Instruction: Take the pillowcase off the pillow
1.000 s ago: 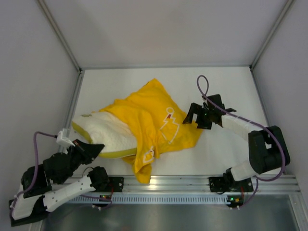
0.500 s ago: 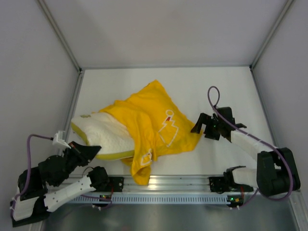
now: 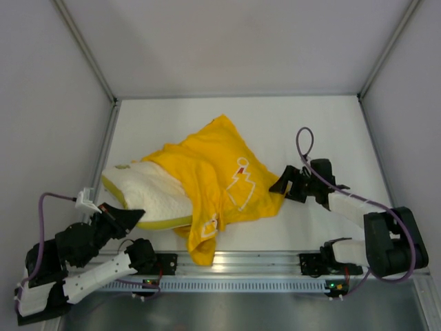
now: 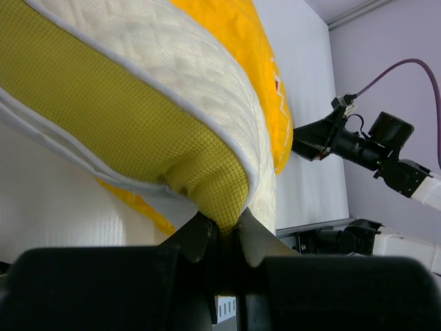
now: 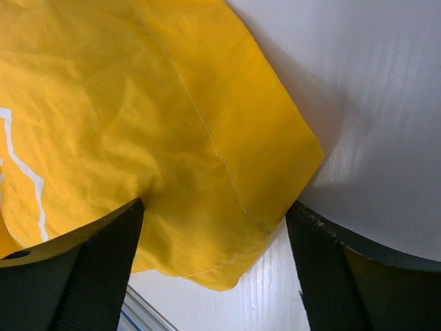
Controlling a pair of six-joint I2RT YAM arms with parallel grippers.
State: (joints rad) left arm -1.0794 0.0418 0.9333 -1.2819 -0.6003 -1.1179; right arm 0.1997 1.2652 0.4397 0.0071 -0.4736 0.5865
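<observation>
From above, the wrinkled bright yellow fabric pillowcase (image 3: 220, 169) lies bunched over the right part of the puffy cream dimpled pillow (image 3: 153, 187) on the white counter (image 3: 310, 124). The left hand (image 3: 129, 216) is raised at the pillow's near-left end, and the right hand (image 3: 286, 183) is at the cloth's right edge.

The left wrist view shows that hand pinching the pillow's yellow mesh side band (image 4: 103, 131) as an anchor.

In the right wrist view the fingers (image 5: 89, 255) are spread around the pillowcase's loose corner, not clamped. This hand should close past the hem on cloth only, then pull rightward, away from the anchor.
</observation>
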